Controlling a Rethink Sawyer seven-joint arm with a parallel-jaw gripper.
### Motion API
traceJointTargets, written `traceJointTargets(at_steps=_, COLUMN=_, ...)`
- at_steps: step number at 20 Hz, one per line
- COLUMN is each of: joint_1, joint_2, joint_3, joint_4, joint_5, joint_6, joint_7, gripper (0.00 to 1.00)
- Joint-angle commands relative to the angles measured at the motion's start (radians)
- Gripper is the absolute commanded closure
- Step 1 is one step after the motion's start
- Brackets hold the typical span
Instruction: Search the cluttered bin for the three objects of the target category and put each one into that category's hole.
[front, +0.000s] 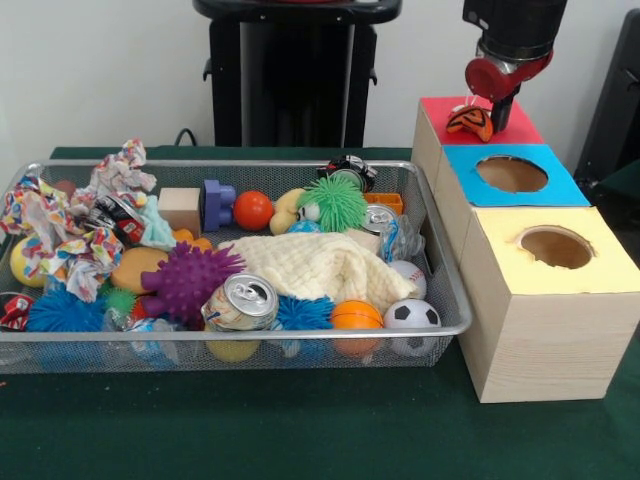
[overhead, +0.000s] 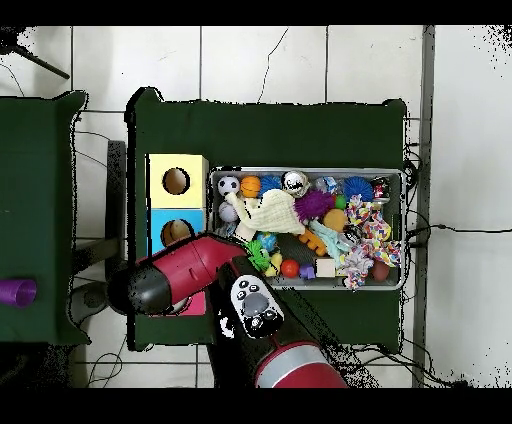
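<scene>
Wire bin (front: 440, 300) at left on the green table (front: 300, 430), heaped with balls, cans, cloth. At right the pincer (front: 497, 100) hangs over the red box (front: 520, 125); an orange-black toy (front: 470, 121) sits just below it, likely covering the hole. Release or grip: cannot tell.

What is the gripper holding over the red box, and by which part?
The gripper sits right above an orange-and-black object on the red box; whether it grips it, and where, cannot be told.

Wire-mesh bin (front: 452, 300); pale wooden boxes (front: 545, 345)
</scene>
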Motion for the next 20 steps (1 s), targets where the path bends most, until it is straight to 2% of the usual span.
traceJointTargets(at_steps=1, joint_1=-0.035, joint_2=0.188, joint_3=-0.022, joint_4=-0.14, joint_5=-0.136, joint_6=-0.254, joint_7=0.029, gripper=1.0)
traceJointTargets(at_steps=8, joint_1=-0.01, joint_2=-0.177, joint_3=-0.009, joint_4=0.022, joint_5=0.003, joint_6=0.026, joint_7=0.062, gripper=1.0)
traceJointTargets(at_steps=12, joint_1=0.01, joint_2=-0.285, joint_3=-0.014, joint_4=0.049, joint_5=0.06, joint_6=0.134, joint_7=0.064, gripper=1.0)
traceJointTargets(at_steps=15, joint_1=0.024, joint_2=-0.323, joint_3=-0.019, joint_4=0.057, joint_5=0.079, joint_6=0.171, joint_7=0.066, gripper=1.0)
traceJointTargets(at_steps=17, joint_1=0.02, joint_2=-0.308, joint_3=-0.013, joint_4=0.048, joint_5=0.082, joint_6=0.18, joint_7=0.054, gripper=1.0)
traceJointTargets(at_steps=20, joint_1=0.011, joint_2=-0.247, joint_3=-0.011, joint_4=0.023, joint_5=0.064, joint_6=0.159, joint_7=0.039, gripper=1.0)
